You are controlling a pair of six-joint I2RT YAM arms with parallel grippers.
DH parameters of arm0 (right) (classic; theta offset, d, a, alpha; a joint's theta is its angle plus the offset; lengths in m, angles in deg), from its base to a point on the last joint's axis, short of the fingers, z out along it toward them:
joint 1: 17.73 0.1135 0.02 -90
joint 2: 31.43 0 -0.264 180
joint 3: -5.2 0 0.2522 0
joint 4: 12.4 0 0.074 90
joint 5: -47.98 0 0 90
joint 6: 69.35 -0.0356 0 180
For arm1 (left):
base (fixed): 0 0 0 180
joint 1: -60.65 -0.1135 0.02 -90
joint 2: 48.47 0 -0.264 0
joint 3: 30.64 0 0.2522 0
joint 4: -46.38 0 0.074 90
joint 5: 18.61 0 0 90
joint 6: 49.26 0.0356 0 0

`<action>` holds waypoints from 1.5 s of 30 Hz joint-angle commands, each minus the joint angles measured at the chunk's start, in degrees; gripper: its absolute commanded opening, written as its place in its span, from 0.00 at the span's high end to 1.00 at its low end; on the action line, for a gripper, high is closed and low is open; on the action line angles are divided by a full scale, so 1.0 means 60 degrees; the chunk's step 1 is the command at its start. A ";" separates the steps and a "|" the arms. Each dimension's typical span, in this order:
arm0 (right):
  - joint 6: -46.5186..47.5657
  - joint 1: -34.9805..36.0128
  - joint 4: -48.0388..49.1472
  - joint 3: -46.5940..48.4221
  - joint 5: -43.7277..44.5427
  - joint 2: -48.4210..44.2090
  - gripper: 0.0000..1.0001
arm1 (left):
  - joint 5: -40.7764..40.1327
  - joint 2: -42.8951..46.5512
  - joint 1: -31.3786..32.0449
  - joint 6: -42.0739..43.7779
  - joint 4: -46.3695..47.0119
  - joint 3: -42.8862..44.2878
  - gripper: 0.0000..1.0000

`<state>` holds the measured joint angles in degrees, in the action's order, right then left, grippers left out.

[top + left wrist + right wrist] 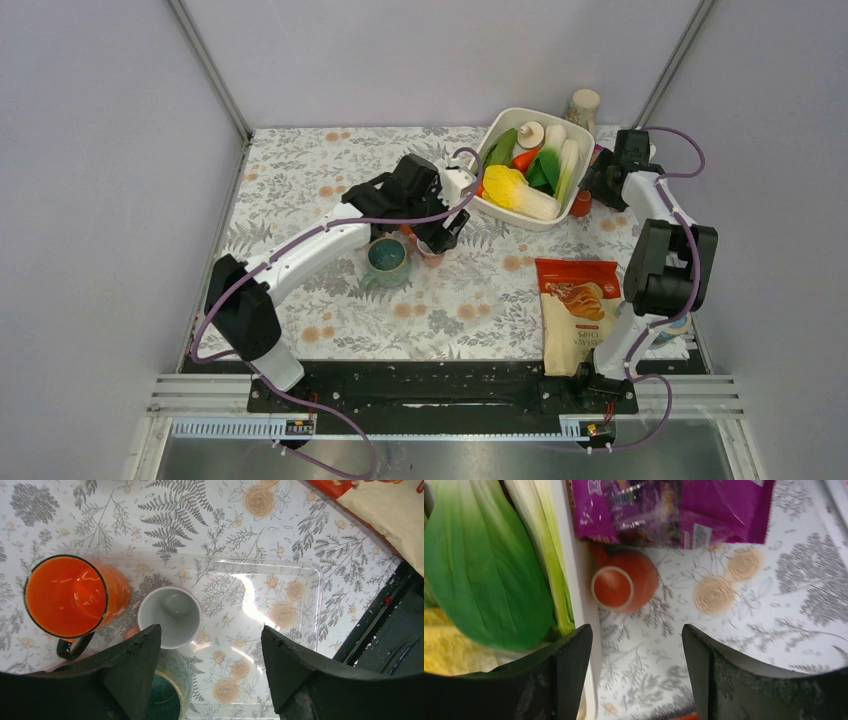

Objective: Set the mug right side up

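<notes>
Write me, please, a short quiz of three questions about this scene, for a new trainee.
1. True or false: the left gripper is shut on the white cup.
2. What lies in the white basin? A) toy vegetables B) a bag of chips C) a teal mug
3. Fill in: in the right wrist view, the packet above the small orange-red vessel is ___ in colour.

Key
1. False: its jaws stand apart and the cup sits free below them.
2. A
3. purple
</notes>
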<state>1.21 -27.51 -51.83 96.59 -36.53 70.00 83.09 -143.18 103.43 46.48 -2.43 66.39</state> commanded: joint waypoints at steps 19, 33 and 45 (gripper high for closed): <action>-0.1445 -0.0084 -0.1107 0.2941 -0.0739 0.3193 0.32 | 0.1045 0.1462 -0.0711 0.0995 -0.0255 -0.0364 0.21; 0.0223 -0.0230 -0.1418 0.0130 0.0169 0.0822 0.33 | 0.1428 0.1747 -0.0832 0.0978 -0.0127 -0.0371 0.21; 0.2224 -0.0230 -0.0744 -0.0636 -0.2541 -0.0472 0.06 | 0.1433 0.1755 -0.0821 0.1065 -0.0099 -0.0464 0.21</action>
<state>8.69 -28.74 -58.69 93.22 -46.19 70.13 90.15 -134.77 98.82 51.92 -5.03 63.92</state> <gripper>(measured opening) 0.930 0.784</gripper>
